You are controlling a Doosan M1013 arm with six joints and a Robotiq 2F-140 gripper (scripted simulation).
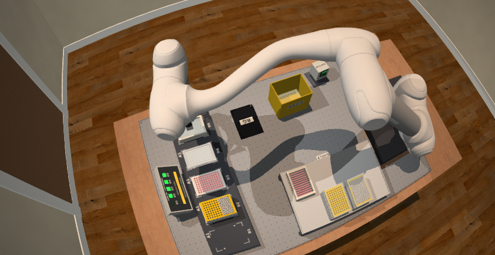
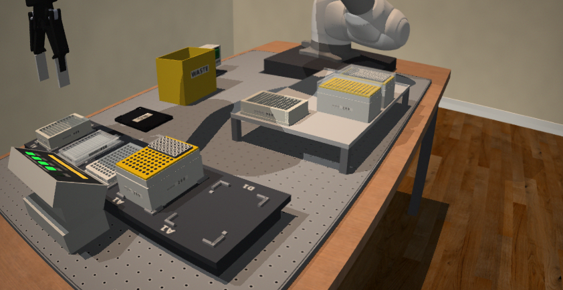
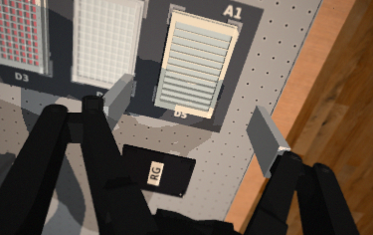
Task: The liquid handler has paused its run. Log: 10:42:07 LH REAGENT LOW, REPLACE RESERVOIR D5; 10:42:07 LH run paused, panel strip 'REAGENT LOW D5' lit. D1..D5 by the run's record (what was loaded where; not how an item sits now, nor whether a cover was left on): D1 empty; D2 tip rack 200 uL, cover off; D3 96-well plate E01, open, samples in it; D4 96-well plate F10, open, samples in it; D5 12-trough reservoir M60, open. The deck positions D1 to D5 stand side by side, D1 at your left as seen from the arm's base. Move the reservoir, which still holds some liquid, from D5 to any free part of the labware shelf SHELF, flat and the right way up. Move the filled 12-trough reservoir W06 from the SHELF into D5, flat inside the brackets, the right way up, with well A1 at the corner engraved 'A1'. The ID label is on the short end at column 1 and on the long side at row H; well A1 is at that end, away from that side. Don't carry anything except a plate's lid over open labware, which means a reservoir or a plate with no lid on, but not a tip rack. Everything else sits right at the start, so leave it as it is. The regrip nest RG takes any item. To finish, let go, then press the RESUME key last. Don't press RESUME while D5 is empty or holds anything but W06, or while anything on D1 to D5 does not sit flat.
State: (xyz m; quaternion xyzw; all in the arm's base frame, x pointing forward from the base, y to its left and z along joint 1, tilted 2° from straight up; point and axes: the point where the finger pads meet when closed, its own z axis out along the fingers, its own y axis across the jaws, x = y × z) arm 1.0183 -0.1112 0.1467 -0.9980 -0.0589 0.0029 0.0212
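The used trough tray (image 3: 196, 65) lies flat between its corner brackets in the end slot of the dark deck (image 3: 244, 75), next to the engraved A1; beside it on the deck sit two open well plates; the gripper (image 3: 192, 119) hangs high above the tray's near end, jaws spread wide and empty — rising away from the tray.
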